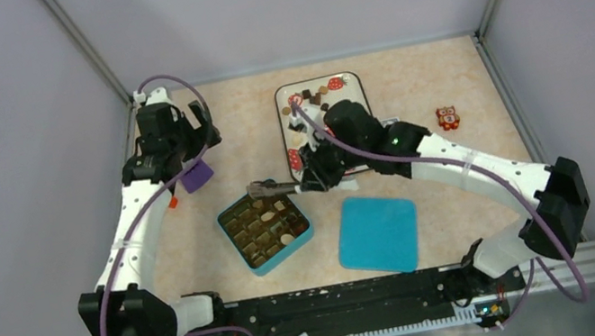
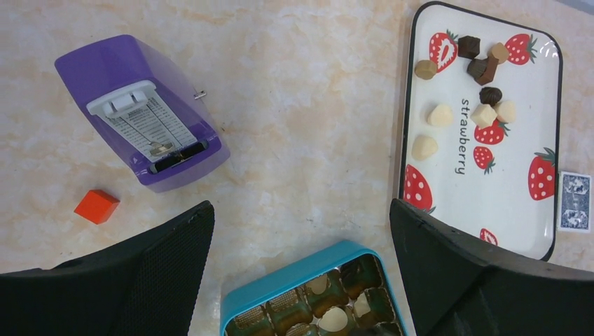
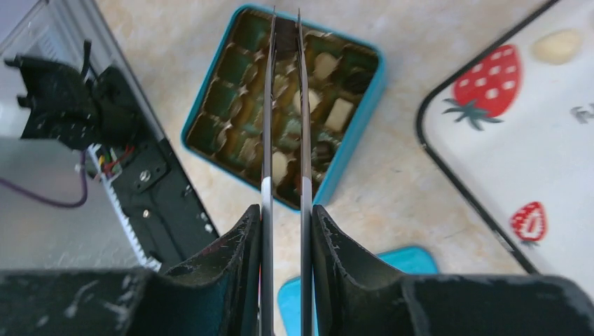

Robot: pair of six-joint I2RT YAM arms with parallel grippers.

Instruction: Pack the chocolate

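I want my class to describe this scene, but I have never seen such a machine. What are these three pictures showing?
The left arm and right arm are robot arms bolted to a table's near edge. One picture looks down from above; two come from wrist cameras. The right end effector is shut on tweezers, held over a partly filled teal box; a dark piece seems pinched at the tips. The left end effector is open and empty. Loose chocolates lie on a strawberry tray. Also there: a teal lid, a purple gadget, an orange cube, an owl figure.
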